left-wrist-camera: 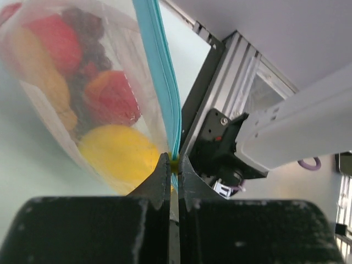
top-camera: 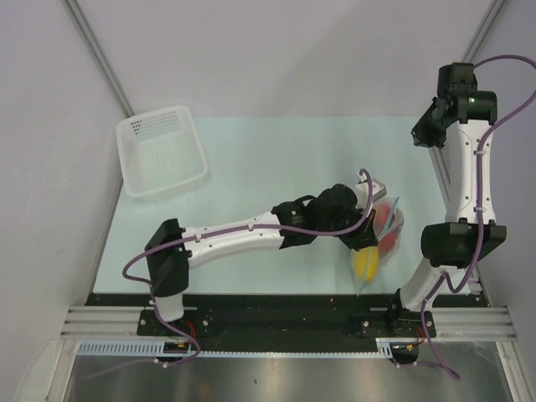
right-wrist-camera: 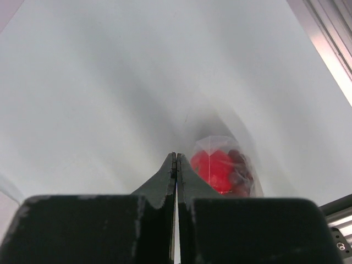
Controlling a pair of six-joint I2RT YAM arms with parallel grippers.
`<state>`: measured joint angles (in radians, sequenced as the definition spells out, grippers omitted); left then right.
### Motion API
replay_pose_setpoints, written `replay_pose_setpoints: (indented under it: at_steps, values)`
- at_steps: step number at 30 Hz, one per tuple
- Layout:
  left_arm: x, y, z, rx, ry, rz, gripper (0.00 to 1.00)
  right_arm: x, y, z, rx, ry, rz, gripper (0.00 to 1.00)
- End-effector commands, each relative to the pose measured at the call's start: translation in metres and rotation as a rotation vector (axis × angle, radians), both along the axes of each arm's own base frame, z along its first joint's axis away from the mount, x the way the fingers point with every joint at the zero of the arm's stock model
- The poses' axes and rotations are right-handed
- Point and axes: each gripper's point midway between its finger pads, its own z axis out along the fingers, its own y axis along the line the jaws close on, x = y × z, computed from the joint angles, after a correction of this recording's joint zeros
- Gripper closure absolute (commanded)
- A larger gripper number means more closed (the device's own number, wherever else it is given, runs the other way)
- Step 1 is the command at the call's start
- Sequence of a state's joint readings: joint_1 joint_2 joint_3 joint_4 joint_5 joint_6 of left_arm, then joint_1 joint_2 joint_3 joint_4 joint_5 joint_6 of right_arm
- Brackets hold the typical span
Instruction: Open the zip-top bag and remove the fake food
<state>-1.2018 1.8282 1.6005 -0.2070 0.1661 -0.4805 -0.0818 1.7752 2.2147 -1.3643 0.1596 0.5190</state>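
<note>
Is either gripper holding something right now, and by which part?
The left gripper is pinching the zip-top bag by the middle of its blue zip strip, with the fake food inside. The right gripper is shut on nothing, away from the bag.

The left arm (top-camera: pixel 243 234) stretches across the pale table (top-camera: pixel 276 167) to the zip-top bag (top-camera: pixel 389 228), where the fake food (top-camera: pixel 366 263) shows through the plastic as yellow, orange and red pieces. The right arm (top-camera: pixel 465 176) stands folded at the right edge, its wrist raised well apart from the bag. 1 white basket (top-camera: pixel 163 159) sits near the table's far left corner.
</note>
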Motion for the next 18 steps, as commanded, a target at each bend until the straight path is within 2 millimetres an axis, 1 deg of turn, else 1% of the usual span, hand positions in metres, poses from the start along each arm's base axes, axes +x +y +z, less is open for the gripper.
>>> replay_pose_setpoints:
  at_steps: [1,2,3,4,5,6,7,8,9,10,12,13,14,16,18]
  values:
    - [-0.014,0.006,0.031,-0.047,-0.004,-0.025,1.0,-0.005,0.009,0.013,0.022,-0.026,0.04,1.0]
    - [-0.003,0.005,0.03,-0.03,-0.033,0.017,1.0,-0.013,0.014,0.008,0.024,-0.005,0.064,1.0]
    - [0.005,0.003,0.041,-0.034,-0.051,0.033,1.0,-0.026,0.02,0.016,0.008,-0.022,0.105,0.89]
    - [0.012,0.001,0.046,-0.037,-0.065,0.041,1.0,-0.036,0.021,0.018,0.005,-0.022,0.115,0.78]
    - [0.02,-0.003,0.042,-0.026,-0.065,0.051,1.0,-0.047,0.024,0.006,0.025,0.016,0.128,0.7]
    - [0.029,-0.005,0.054,-0.042,-0.078,0.067,1.0,-0.055,0.025,0.005,0.035,0.016,0.13,0.56]
    - [0.035,-0.006,0.058,-0.043,-0.09,0.075,1.0,-0.07,0.031,0.016,0.045,-0.024,0.152,0.51]
    - [0.04,-0.009,0.055,-0.039,-0.09,0.081,1.0,-0.078,0.038,0.011,0.074,-0.013,0.175,0.46]
    - [0.047,-0.009,0.065,-0.057,-0.097,0.089,1.0,-0.089,0.045,-0.003,0.103,0.03,0.195,0.4]
    - [0.051,-0.01,0.067,-0.06,-0.099,0.088,1.0,-0.1,0.049,-0.003,0.11,0.021,0.214,0.38]
    - [0.055,-0.013,0.069,-0.063,-0.105,0.088,1.0,-0.114,0.057,-0.011,0.14,0.032,0.243,0.31]
    - [0.055,-0.013,0.065,-0.05,-0.103,0.081,1.0,-0.119,0.06,-0.023,0.149,0.055,0.253,0.28]
    - [0.055,-0.014,0.064,-0.047,-0.102,0.081,1.0,-0.127,0.06,-0.02,0.138,0.037,0.255,0.26]
    - [0.054,-0.018,0.06,-0.045,-0.087,0.069,1.0,-0.132,0.061,-0.029,0.126,0.05,0.268,0.22]
    - [0.052,-0.021,0.059,-0.049,-0.078,0.064,1.0,-0.138,0.074,-0.036,0.13,0.062,0.31,0.22]
